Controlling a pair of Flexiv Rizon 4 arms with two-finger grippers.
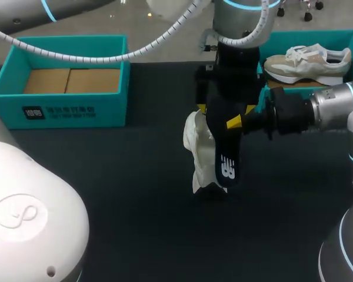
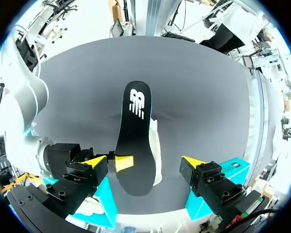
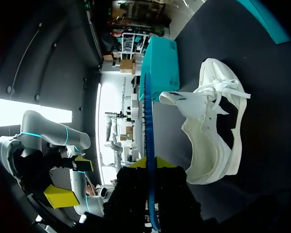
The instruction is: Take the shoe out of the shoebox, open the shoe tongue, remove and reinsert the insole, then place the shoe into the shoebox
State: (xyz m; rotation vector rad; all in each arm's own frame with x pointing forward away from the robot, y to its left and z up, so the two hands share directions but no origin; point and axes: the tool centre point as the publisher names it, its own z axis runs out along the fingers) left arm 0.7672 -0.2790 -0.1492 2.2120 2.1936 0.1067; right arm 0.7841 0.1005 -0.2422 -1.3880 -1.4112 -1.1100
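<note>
The right gripper [image 1: 240,122] pinches the black insole [image 1: 225,160] at one end, its fingers pressed on both faces, and holds it above the white shoe [image 1: 196,147] so that most of the shoe is hidden from above. The shoe lies mid-table [image 1: 135,205], tongue pulled open. The left gripper [image 2: 145,162] hangs over both, fingers spread wide with the insole under the gap between them, touching nothing. Behind stand two teal shoeboxes: the left shoebox [image 1: 65,108] shows only its cardboard liner [image 1: 70,80], while the right shoebox [image 1: 306,36] holds a second sneaker [image 1: 309,61].
</note>
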